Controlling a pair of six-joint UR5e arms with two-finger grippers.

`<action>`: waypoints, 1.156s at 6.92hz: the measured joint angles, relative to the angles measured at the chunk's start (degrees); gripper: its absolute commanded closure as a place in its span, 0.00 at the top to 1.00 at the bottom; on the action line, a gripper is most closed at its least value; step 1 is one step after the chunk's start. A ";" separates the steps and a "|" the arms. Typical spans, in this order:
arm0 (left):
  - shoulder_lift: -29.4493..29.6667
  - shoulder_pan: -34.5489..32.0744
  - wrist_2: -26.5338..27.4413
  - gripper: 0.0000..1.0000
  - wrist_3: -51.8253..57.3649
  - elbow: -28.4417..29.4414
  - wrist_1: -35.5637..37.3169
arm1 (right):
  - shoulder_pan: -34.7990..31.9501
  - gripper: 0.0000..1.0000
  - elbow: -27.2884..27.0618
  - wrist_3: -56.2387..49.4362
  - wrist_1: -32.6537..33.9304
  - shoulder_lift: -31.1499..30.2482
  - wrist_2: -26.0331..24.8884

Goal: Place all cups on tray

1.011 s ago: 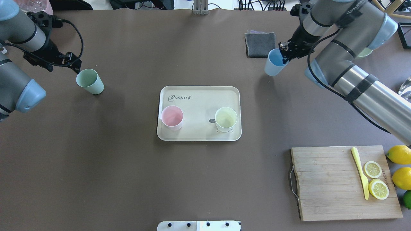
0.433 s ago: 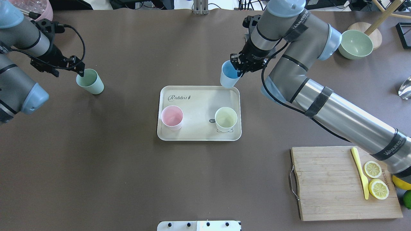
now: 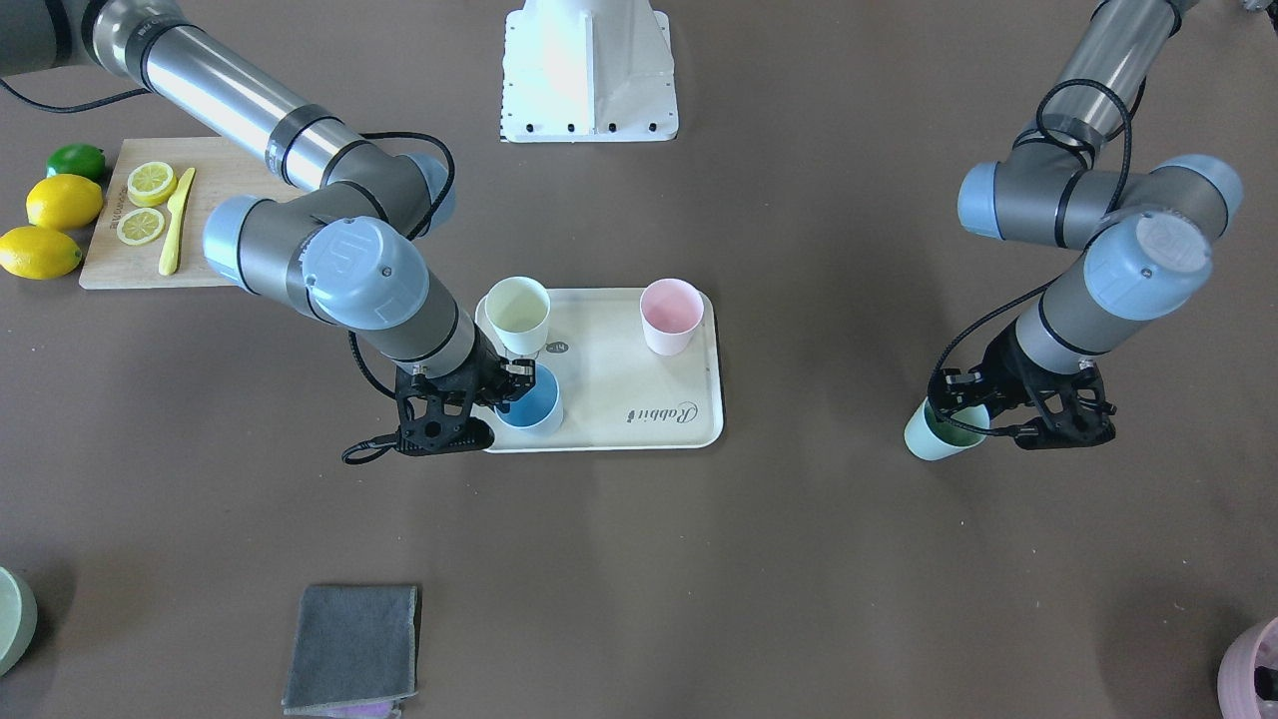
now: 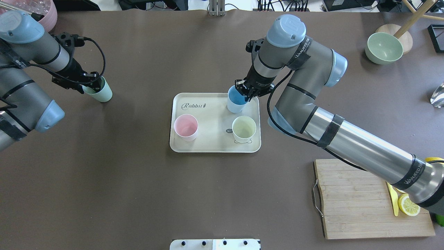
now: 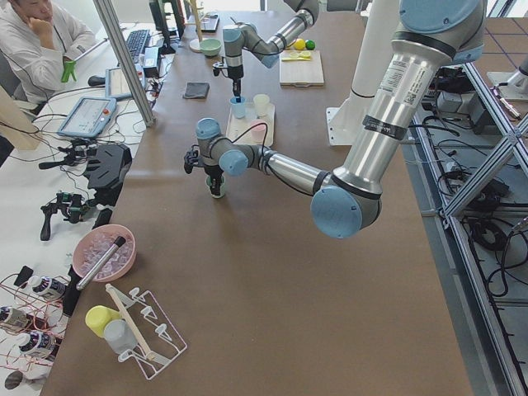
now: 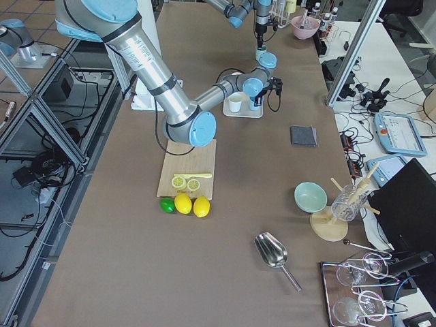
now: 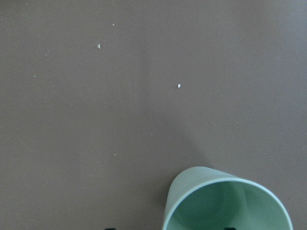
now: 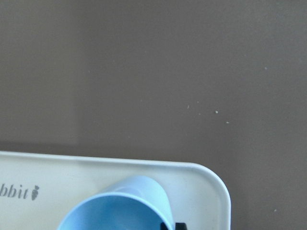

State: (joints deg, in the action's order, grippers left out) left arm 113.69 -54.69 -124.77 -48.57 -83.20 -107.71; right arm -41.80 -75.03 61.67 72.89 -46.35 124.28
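The cream tray lies mid-table and holds a pink cup and a pale yellow cup. My right gripper is shut on the rim of a blue cup, which it holds tilted over the tray's far right corner; I cannot tell if the cup touches the tray. The blue cup also shows in the right wrist view. A green cup stands on the table at far left. My left gripper is open, with one finger inside and one outside the green cup's rim.
A wooden cutting board with a lemon slice and a yellow knife sits front right. A green bowl is at the far right. A grey cloth lies beyond the tray. Lemons lie beside the board.
My right arm has carried the blue cup left from beside the grey cloth to over the tray's far right corner. My left gripper has moved right onto the green cup's rim.
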 measured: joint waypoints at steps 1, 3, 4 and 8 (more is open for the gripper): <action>1.80 -0.06 -0.78 0.00 -0.27 0.16 1.30 | 0.36 1.00 -0.50 -0.19 0.29 -0.43 -0.22; 7.90 -0.65 -3.71 0.00 -3.12 -0.43 7.47 | -1.31 1.00 -3.72 -0.86 1.43 -0.80 0.61; 11.08 0.00 -4.15 0.00 -7.01 -0.63 9.33 | -3.25 1.00 -6.21 -1.37 2.96 -1.69 2.01; 18.31 10.46 1.07 0.00 -20.41 -0.14 10.33 | -9.75 1.00 -12.17 -5.74 4.46 -8.28 6.29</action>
State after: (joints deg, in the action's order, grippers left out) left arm 131.99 -44.24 -123.70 -68.98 -83.34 -97.38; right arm -51.55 -87.20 55.93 77.35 -54.63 130.57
